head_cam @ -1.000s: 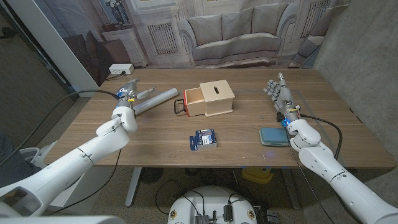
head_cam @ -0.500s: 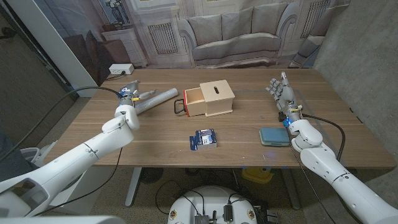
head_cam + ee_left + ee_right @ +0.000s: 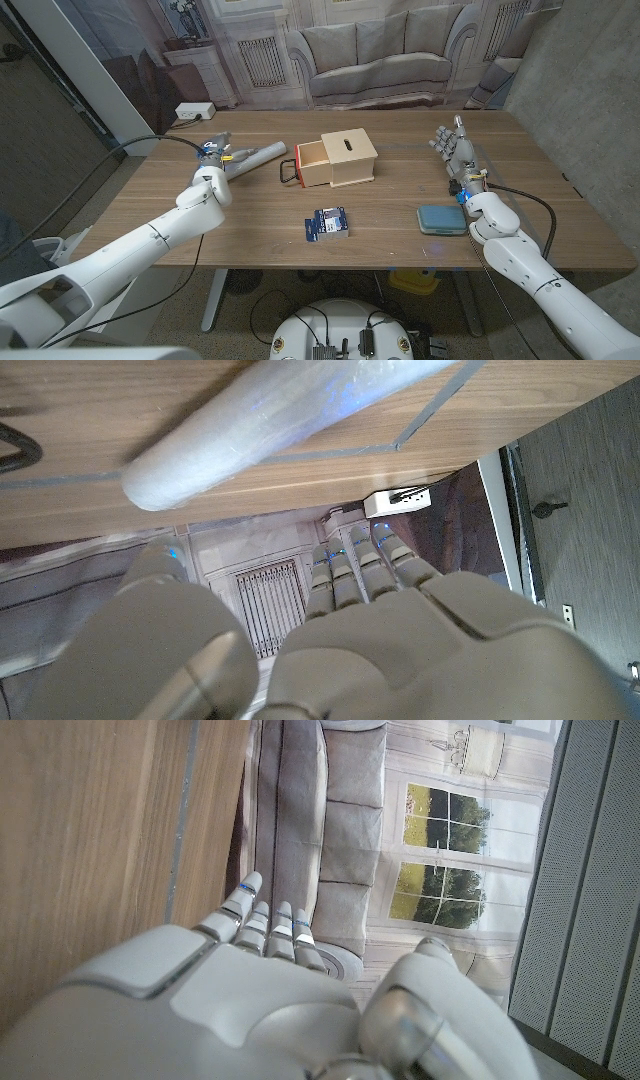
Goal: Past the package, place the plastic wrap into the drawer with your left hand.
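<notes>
On the wooden table [image 3: 400, 215], the biggest item is the small wooden drawer box [image 3: 348, 159] near the centre, a slot in its top; its drawer [image 3: 311, 165] is pulled out toward nine o'clock with a dark handle [image 3: 288, 169] at the front. The drawer looks empty from the head view.

At about nine o'clock from the box lies the plastic wrap [image 3: 251, 159], a long grey roll angled across the boards, its far end just beside the drawer handle. In the left wrist view the roll [image 3: 280, 420] rests on the table beyond your fingertips.

Your left hand [image 3: 216, 156] sits at the roll's near end, fingers [image 3: 355, 565] straight and side by side, thumb apart, holding nothing; whether it touches the roll I cannot tell.

Your right hand [image 3: 456, 150] stands at three o'clock from the box, well apart from it, fingers [image 3: 262, 925] extended and loosely spread, holding nothing.

At four o'clock from the box, just beside your right forearm, lies a teal pad [image 3: 441, 220].

At six o'clock from the box lies the small blue package [image 3: 327, 223], flat on the table.
</notes>
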